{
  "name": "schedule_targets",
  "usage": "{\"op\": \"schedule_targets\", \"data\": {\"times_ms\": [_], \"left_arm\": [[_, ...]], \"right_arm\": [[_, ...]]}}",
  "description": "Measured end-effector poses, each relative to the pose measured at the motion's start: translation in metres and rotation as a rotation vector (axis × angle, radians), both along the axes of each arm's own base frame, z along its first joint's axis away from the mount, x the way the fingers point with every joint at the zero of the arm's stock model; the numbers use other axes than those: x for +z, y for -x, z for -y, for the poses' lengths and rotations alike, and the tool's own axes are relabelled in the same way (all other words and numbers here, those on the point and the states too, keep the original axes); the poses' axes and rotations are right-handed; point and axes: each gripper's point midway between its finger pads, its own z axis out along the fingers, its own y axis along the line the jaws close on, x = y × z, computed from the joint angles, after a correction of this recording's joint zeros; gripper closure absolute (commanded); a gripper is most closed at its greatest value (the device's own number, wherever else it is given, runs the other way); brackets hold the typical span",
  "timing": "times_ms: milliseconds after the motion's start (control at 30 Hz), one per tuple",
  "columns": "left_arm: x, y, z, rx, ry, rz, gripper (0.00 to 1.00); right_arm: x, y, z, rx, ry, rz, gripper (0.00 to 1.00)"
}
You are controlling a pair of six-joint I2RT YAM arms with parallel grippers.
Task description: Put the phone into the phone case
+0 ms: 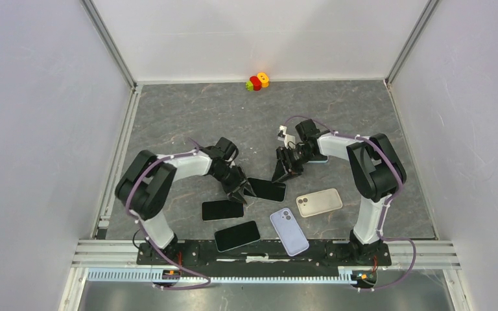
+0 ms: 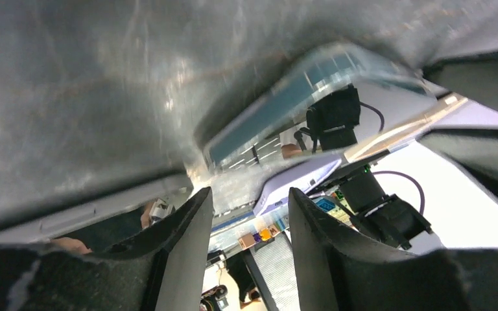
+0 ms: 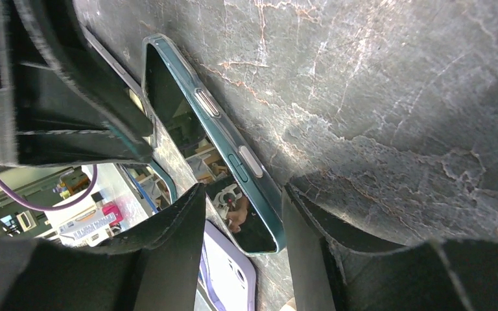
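Note:
A dark phone with a teal rim [image 1: 266, 188] lies flat on the stone table between my two grippers. My left gripper [image 1: 242, 190] is at its left end, open with nothing between the fingers [image 2: 249, 207]; the phone's rim [image 2: 279, 107] shows ahead of them. My right gripper [image 1: 284, 171] is at the phone's far right corner and open [image 3: 242, 210]. That corner [image 3: 259, 227] lies in the gap between the fingers, with space only on the left side. A lilac phone case [image 1: 289, 230] and a beige one [image 1: 319, 202] lie nearer the front. The lilac case [image 3: 228, 275] also shows in the right wrist view.
Two more dark phones [image 1: 222, 210] [image 1: 237, 235] lie in front of the left gripper. A small red, green and orange toy [image 1: 258, 81] sits at the back wall. A pale blue object [image 1: 318, 159] lies under the right arm. Walls close the sides.

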Motion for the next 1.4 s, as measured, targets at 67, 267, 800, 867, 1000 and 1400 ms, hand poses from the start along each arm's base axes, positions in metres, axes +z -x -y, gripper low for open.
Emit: {"op": "schedule_targets", "data": {"times_ms": [67,267,800,867,1000,1400], "left_arm": [[-0.011,0.0,0.004,-0.005,-0.016,-0.025,0.48],[-0.017,-0.017,0.025,-0.01,-0.01,-0.049,0.48],[-0.005,-0.162,0.025,0.087,-0.016,0.226,0.52],[-0.004,-0.155,0.025,0.052,-0.025,0.231,0.54],[0.0,-0.126,0.028,-0.039,-0.057,0.237,0.58],[0.026,-0.042,0.081,-0.315,-0.021,0.28,0.77]], "right_arm": [[0.0,0.0,0.0,0.0,-0.001,0.0,0.47],[0.0,-0.001,0.001,-0.004,-0.001,0.001,0.46],[0.002,0.002,0.003,-0.05,-0.027,-0.009,0.43],[0.003,0.001,0.005,-0.053,-0.016,-0.001,0.43],[0.003,0.002,0.012,-0.06,0.02,0.022,0.47],[-0.005,0.039,0.033,-0.068,0.047,-0.052,0.62]]}}
